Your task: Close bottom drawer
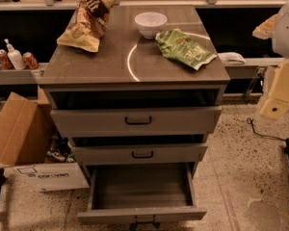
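The bottom drawer (141, 215) stands pulled far out at the near foot of the table (106, 61), with a cardboard box (17, 129) to its left. On top lie a chip bag (86, 23), a white bowl (151, 23) and a green bag (184, 47). The tool (275, 105) hangs at the right edge, well apart from the drawer; I cannot tell its state.

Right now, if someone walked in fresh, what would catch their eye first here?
The bottom drawer gapes widest, pulled far out at the foot of the grey cabinet with its inside bare. On the cabinet top sit a white bowl, a brown chip bag to its left and a green chip bag to its right. The gripper hangs at the right edge of the view, apart from the drawers.
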